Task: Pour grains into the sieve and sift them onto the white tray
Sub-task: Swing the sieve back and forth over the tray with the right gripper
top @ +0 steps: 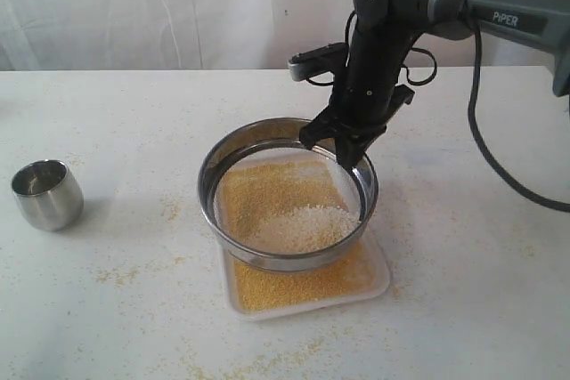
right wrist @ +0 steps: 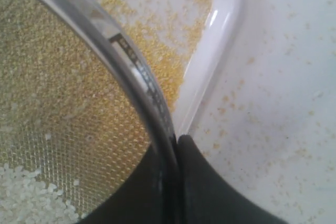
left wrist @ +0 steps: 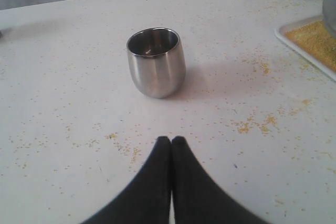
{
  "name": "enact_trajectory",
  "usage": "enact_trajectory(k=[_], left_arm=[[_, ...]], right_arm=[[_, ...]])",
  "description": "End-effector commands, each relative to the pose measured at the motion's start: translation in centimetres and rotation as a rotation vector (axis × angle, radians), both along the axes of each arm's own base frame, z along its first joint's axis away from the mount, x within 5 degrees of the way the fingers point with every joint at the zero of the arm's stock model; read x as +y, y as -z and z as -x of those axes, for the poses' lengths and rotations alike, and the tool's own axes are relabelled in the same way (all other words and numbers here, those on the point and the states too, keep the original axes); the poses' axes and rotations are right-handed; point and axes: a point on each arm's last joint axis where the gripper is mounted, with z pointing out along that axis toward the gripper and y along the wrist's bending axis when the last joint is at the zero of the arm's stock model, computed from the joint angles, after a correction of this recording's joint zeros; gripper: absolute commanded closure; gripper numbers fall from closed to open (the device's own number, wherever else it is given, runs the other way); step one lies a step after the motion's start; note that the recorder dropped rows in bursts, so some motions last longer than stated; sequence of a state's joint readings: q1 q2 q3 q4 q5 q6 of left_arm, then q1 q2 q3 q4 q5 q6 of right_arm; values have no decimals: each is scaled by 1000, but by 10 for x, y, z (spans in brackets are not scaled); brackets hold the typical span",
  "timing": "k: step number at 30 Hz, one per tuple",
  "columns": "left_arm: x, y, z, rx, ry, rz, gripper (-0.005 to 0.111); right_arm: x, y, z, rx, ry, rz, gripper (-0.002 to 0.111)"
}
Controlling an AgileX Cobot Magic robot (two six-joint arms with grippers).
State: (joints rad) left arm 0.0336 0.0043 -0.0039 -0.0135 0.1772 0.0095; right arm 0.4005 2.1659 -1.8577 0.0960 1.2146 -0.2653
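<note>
The sieve, round with a steel rim, hangs over the white tray. My right gripper is shut on the sieve's far rim, one finger inside the rim and one outside. A heap of whitish grains lies on the mesh. Fine yellow grains cover the tray under the sieve. My left gripper is shut and empty, hovering over the table in front of the steel cup. It does not show in the exterior view.
The small steel cup stands upright and looks empty at the left of the table. Stray yellow specks are scattered on the white tabletop around the tray. A tray corner shows in the left wrist view.
</note>
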Motion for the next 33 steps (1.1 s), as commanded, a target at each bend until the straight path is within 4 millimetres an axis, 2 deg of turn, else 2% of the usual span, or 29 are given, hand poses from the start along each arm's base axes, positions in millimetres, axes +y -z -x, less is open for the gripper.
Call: enact_trajectory(k=[1,2,5,7,12,14,15,18,19,21,22,23,24,25,27,28,30,31,33], left_arm=[[0,1,0,-3,-2,12,107],[0,1,0,-3,-2,12,107],[0,1,0,-3,-2,12,107],[0,1,0,-3,-2,12,107],[0,1,0,-3,-2,12,107],[0,1,0,-3,-2,12,107],[0,1,0,-3,-2,12,107],[0,1,0,-3,-2,12,107],[0,1,0,-3,-2,12,107],[0,1,0,-3,-2,12,107],[0,1,0,-3,-2,12,107],[0,1,0,-3,-2,12,107],[0,1,0,-3,-2,12,107],[0,1,0,-3,-2,12,107],[0,1,0,-3,-2,12,107],[0,1,0,-3,-2,12,107],[0,1,0,-3,-2,12,107],[0,1,0,-3,-2,12,107],[0,1,0,-3,-2,12,107]], right_arm=[[-3,-9,4,-20,-102,7,108],[-9,-10,1,-46,-100,67,108],[-21,-19,-14,-183,49,159,108],[-22,-21,-12,-157,109,147,108],[-7,-19,-2,-69,-140,15,108],[-12,-19,-4,-80,-85,61,108],[-15,-19,-5,-82,52,76,108],[0,-20,2,-46,-154,-56,108],[-3,-20,1,-52,-125,-33,108],[-15,-21,-9,-121,97,33,108],[-13,-20,-5,-67,153,4,108],[-8,-20,-1,-27,77,-39,108],[5,-22,4,-23,-130,-133,108],[4,-22,3,-30,-143,-115,108],[-3,-21,-3,-68,-14,-61,108],[-9,-22,-9,-108,107,-48,108],[-10,-22,-10,-100,215,-49,108],[-6,-21,-5,-57,162,-75,108],[8,-22,5,-9,-87,-151,108]])
